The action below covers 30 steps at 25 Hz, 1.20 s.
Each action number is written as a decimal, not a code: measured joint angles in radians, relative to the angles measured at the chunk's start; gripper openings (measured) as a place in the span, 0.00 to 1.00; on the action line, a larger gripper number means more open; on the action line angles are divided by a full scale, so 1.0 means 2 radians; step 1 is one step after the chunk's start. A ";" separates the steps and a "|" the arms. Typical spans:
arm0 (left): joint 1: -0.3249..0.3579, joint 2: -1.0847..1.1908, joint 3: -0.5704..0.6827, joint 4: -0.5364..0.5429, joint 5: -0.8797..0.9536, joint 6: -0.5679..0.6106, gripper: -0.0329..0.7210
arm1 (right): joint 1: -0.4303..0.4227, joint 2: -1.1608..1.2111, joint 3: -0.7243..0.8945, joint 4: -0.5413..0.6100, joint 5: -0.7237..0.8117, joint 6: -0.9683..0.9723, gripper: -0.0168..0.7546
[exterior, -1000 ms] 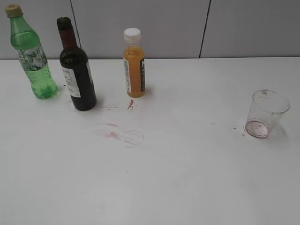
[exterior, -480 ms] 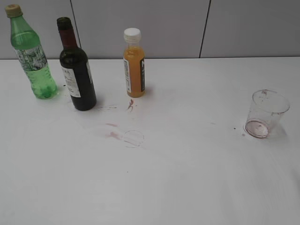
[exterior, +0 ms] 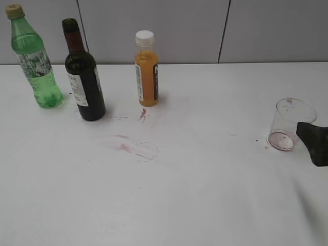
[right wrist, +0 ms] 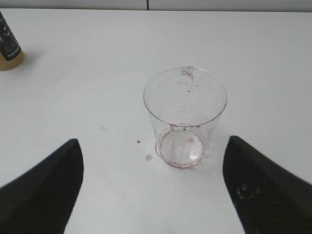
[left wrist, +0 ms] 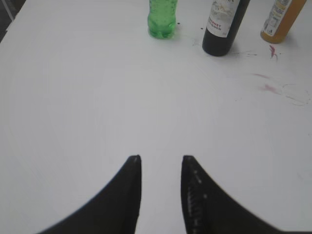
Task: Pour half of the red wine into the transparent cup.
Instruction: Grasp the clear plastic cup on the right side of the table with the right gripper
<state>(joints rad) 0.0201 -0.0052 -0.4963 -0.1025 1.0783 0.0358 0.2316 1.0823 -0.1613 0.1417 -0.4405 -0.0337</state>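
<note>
The dark-green wine bottle [exterior: 83, 77] with a white label and dark red neck foil stands upright at the back left; its base shows in the left wrist view [left wrist: 222, 27]. The transparent cup [exterior: 288, 124] stands upright at the right, empty, with reddish stains at its base; it also shows in the right wrist view [right wrist: 185, 117]. My right gripper [right wrist: 153, 146] is open wide, just short of the cup and apart from it; one finger shows at the right edge of the exterior view [exterior: 313, 141]. My left gripper [left wrist: 161, 158] is open and empty over bare table, far from the bottle.
A light green soda bottle [exterior: 36, 59] stands left of the wine bottle. A small orange juice bottle [exterior: 146, 69] with a white cap stands right of it. Red wine stains and a ring mark [exterior: 136, 148] lie on the white table in front of them.
My right gripper has come into the exterior view at the right edge, beside the cup. The bottles and the cup have not moved.
</note>
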 joint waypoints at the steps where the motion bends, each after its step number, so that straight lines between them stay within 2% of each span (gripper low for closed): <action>1: 0.000 0.000 0.000 0.000 0.000 0.000 0.32 | 0.000 0.001 0.005 0.000 -0.012 0.003 0.92; 6: 0.000 0.000 0.000 0.000 0.000 0.000 0.32 | 0.000 0.002 0.035 -0.014 -0.052 0.005 0.92; 13: 0.000 0.000 0.000 0.000 0.000 0.000 0.32 | 0.000 0.022 0.065 -0.027 -0.145 0.005 0.92; 20: 0.000 0.000 0.000 0.000 0.000 0.000 0.32 | 0.000 0.146 0.066 -0.027 -0.233 0.006 0.92; 25: 0.000 0.000 0.000 0.000 0.000 0.000 0.32 | 0.000 0.236 0.066 -0.026 -0.329 0.029 0.92; 30: 0.000 0.000 0.000 0.000 0.000 0.000 0.32 | 0.000 0.286 0.048 -0.034 -0.346 0.055 0.92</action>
<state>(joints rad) 0.0201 -0.0052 -0.4963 -0.1031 1.0783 0.0358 0.2316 1.6536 -0.0651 0.0741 -1.1330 0.0761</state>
